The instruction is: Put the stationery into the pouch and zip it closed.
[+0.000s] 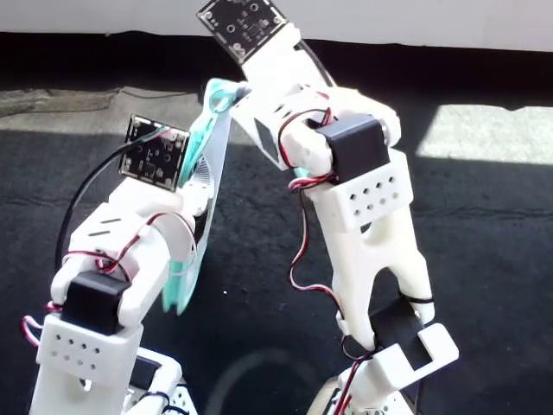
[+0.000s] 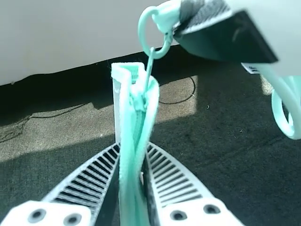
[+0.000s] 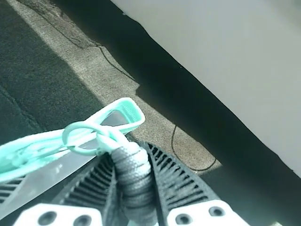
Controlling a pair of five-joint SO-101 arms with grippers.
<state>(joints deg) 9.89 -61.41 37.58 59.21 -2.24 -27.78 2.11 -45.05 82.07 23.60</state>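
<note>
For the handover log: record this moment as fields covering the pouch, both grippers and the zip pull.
held item: mint-green and clear flat zip pouch, upright on edge between the arms
left gripper: shut on the pouch's zip edge
right gripper: shut on the grey braided cord
zip pull: mint plastic ring joins the cord to the slider

No readable text, labels or numbers show on anything here.
</note>
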